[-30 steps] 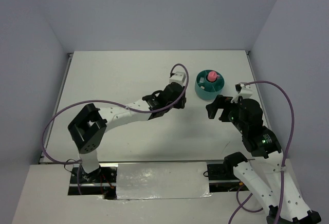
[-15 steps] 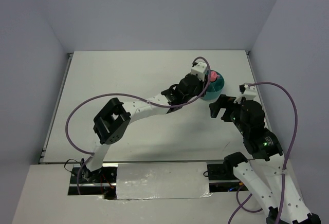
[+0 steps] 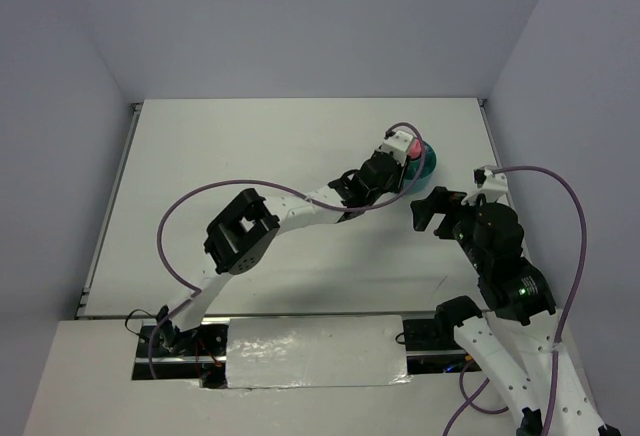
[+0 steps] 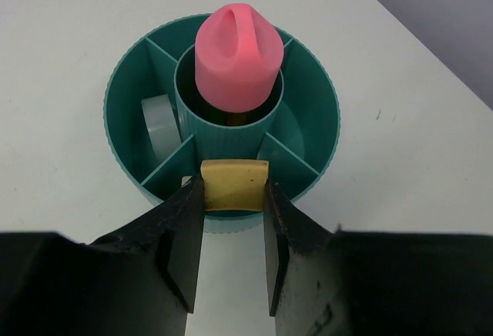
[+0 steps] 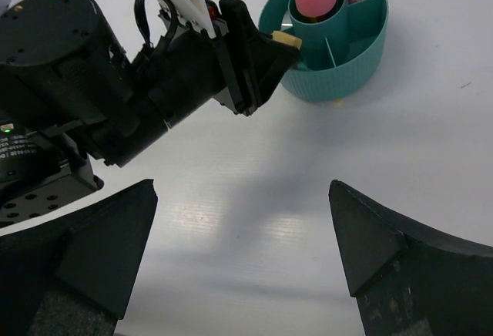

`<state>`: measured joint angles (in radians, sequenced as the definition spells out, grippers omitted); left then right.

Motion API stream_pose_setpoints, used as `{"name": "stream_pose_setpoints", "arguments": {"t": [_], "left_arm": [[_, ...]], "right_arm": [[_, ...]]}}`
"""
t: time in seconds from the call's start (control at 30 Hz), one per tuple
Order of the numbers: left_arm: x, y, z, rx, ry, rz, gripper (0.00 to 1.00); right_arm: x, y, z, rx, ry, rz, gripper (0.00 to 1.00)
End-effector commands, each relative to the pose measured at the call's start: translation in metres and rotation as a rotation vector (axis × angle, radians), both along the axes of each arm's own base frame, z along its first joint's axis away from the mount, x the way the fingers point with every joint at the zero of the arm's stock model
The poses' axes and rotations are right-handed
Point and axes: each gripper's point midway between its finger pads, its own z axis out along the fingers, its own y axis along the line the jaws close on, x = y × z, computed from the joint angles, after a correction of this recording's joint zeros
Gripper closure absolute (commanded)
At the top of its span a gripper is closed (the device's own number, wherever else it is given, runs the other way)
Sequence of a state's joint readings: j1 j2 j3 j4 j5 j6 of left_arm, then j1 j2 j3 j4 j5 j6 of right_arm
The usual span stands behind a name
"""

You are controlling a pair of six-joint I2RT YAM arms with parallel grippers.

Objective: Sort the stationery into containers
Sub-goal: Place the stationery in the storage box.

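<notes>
the left arm has swung rightward, so that the left gripper point(image 4: 233, 191) is now at the near rim of the teal tub point(image 4: 122, 93), clamped on a beige eraser block point(image 4: 235, 182) just short of the pink-capped case point(image 4: 235, 58) standing in the centre cup. the block looks light, firm and rubbery, so pinching its flat sides, as here, should hold without slipping. the right gripper point(image 5: 240, 228) hangs nearby, spread wide and empty.

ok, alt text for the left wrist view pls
The left gripper holds a beige eraser block at the near rim of a round teal tub on a white table. A pink-capped item stands in the tub's centre cup; a clear capsule sits in a left compartment.
</notes>
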<state>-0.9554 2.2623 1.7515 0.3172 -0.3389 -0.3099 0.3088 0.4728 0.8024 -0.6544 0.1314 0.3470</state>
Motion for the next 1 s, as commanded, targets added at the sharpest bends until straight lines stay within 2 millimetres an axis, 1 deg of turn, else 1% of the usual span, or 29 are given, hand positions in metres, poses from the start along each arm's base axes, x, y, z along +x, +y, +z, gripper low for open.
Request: {"name": "stream_pose_setpoints", "arguments": {"t": [0.0,0.03,0.07,0.13,0.17,0.23,0.27,0.33,0.37,0.4,0.47,0.5,0.53,0.57,0.6,0.63,0.67,0.7,0.73,0.77,0.8,0.83,0.87,0.9,0.93,0.97], "left_arm": [[0.01,-0.006,0.019,-0.058,-0.084,0.016,0.56],[0.012,-0.006,0.019,-0.059,-0.087,0.016,0.55],[0.012,-0.007,0.014,-0.054,-0.083,0.014,0.52],[0.013,-0.007,0.014,-0.057,-0.085,0.017,0.45],[0.012,-0.007,0.015,-0.059,-0.085,0.018,0.37],[0.012,-0.005,0.014,-0.062,-0.085,0.019,0.28],[0.011,-0.004,0.019,-0.067,-0.089,0.021,0.21],[0.01,-0.002,0.017,-0.065,-0.086,0.024,0.16],[0.009,0.0,0.021,-0.07,-0.09,0.027,0.11],[0.009,0.003,0.018,-0.062,-0.088,0.031,0.09],[0.008,0.012,0.034,-0.074,-0.095,0.064,0.06],[0.006,0.022,0.028,-0.059,-0.083,0.09,0.04],[0.004,0.034,0.052,-0.088,-0.096,0.125,0.01],[0.004,0.056,0.041,-0.06,-0.062,0.216,0.01],[0.003,0.07,0.044,-0.051,-0.05,0.266,0.01],[0.001,0.087,0.063,-0.069,-0.051,0.316,0.01],[-0.003,0.113,0.047,-0.017,-0.007,0.408,0.01],[-0.005,0.13,0.046,-0.001,0.01,0.46,0.01],[-0.009,0.148,0.057,-0.007,0.02,0.516,0.01],[-0.019,0.172,0.038,0.044,0.089,0.586,0.01],[-0.018,0.197,0.034,0.07,0.107,0.664,0.01],[-0.022,0.216,0.034,0.074,0.14,0.712,0.01],[-0.026,0.243,0.016,0.1,0.212,0.783,0.01],[-0.028,0.255,0.013,0.103,0.242,0.806,0.01],[-0.03,0.268,0.0,0.106,0.282,0.837,0.01],[-0.031,0.276,-0.007,0.124,0.31,0.845,0.01]], "right_arm": [[0.002,-0.005,0.018,0.015,-0.071,-0.029,0.0],[0.002,-0.004,0.018,0.014,-0.071,-0.024,0.0],[0.002,-0.005,0.017,0.011,-0.068,-0.027,0.0],[0.002,-0.004,0.017,0.009,-0.067,-0.023,0.0],[0.002,-0.004,0.018,0.01,-0.069,-0.021,0.0],[0.003,-0.002,0.018,0.011,-0.071,-0.012,0.0],[0.003,-0.003,0.018,0.011,-0.071,-0.014,0.0],[0.003,-0.002,0.018,0.011,-0.069,-0.012,0.0],[0.003,-0.002,0.018,0.011,-0.07,-0.009,0.0],[0.003,-0.003,0.019,0.011,-0.072,-0.012,0.0],[0.002,-0.002,0.02,0.012,-0.075,-0.009,0.0],[0.002,-0.002,0.02,0.013,-0.075,-0.007,0.0],[0.002,-0.002,0.02,0.012,-0.076,-0.007,0.0],[0.002,-0.001,0.02,0.013,-0.078,-0.004,0.0],[0.003,-0.001,0.019,0.012,-0.075,-0.004,0.0],[0.002,0.001,0.019,0.016,-0.075,0.008,0.0],[0.003,0.002,0.019,0.016,-0.073,0.015,0.0],[0.003,0.004,0.018,0.017,-0.07,0.024,0.0],[0.003,0.006,0.017,0.016,-0.067,0.039,0.0],[0.003,0.008,0.016,0.016,-0.065,0.047,0.0],[0.003,0.009,0.016,0.015,-0.062,0.05,0.0],[0.003,0.01,0.014,0.012,-0.059,0.06,0.0],[0.004,0.013,0.013,0.014,-0.055,0.074,0.0],[0.004,0.014,0.01,0.014,-0.047,0.083,0.0],[0.003,0.017,0.009,0.019,-0.04,0.098,0.0],[0.004,0.019,0.007,0.018,-0.032,0.106,0.0]]}}
